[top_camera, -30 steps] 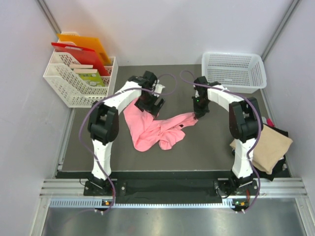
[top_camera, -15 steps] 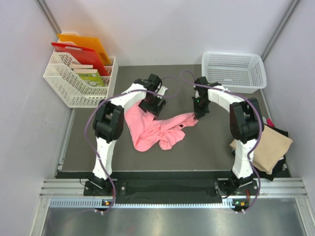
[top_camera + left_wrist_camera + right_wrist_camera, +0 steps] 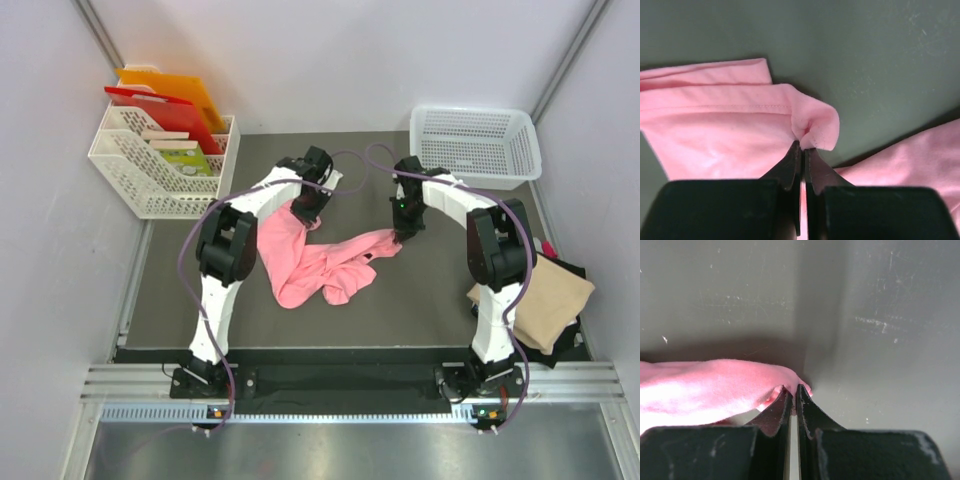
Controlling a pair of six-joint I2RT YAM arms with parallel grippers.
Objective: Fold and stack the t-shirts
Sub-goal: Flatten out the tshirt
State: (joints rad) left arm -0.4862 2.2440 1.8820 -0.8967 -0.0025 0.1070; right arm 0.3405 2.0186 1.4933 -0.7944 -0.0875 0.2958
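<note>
Shirts that can be counted number two: one crumpled salmon-pink cloth t-shirt (image 3: 320, 262) lying at the centre of the dark grey table mat (image 3: 430, 290), and one folded tan-beige cloth t-shirt (image 3: 545, 300) at about 4 o'clock, on the mat's right edge, resting on dark cloth (image 3: 570, 268) whose count I cannot tell. Two white mesh plastic baskets stand at the back, one bare (image 3: 480, 165) at 1 o'clock and one (image 3: 140, 185) at 10 o'clock holding an orange folder (image 3: 170, 90), a red folder (image 3: 160, 108) and some smaller items. Both arms reach forward and bend inward over the mat. The left gripper (image 3: 308, 212) points down at the pink shirt's 11 o'clock corner; its wrist view shows the black fingertips (image 3: 801, 147) pressed together on a puckered fold of hemmed pink cloth (image 3: 725, 130). The right gripper (image 3: 403, 232) sits at the shirt's 2 o'clock tip, its jaws (image 3: 791, 390) likewise pinched tight on a small nub of pink fabric (image 3: 705, 390) just above the mat. Between the two grips the shirt sags in loose folds toward 6 o'clock.
</note>
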